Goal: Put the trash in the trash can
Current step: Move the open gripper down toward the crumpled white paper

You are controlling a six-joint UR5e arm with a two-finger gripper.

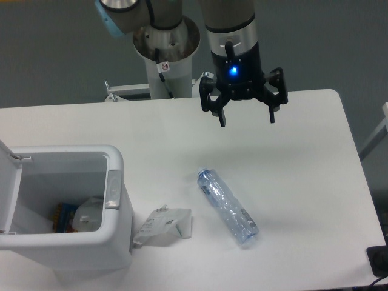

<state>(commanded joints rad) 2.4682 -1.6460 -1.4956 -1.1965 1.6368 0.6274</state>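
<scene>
Hanging above the far part of the white table (303, 157), the gripper (247, 119) has its two dark fingers (222, 115) spread wide apart with nothing between them, tips pointing down. A blue light glows on the gripper body above the fingers.

Below the fingers and toward the near edge, well apart from them, lies the crushed clear bluish bottle (227, 206), flat on the tabletop and set diagonally, one end up toward the fingers and the other end down and to the right in the picture.

Left of the bottle, and farther from the fingers still, the crumpled whitish wrapper (162, 225) lies flat on the table, just beside the wall of the trash can (115, 242); whether it touches the wall cannot be told.

Standing at the near left corner, far from the fingers, the white can has its lid (9, 188) swung open to the left, and the grey push tab (113, 188) sits on the rim facing the wrapper. Inside the can some items are visible at the bottom, among them something pale and something orange, too indistinct to name.
</scene>
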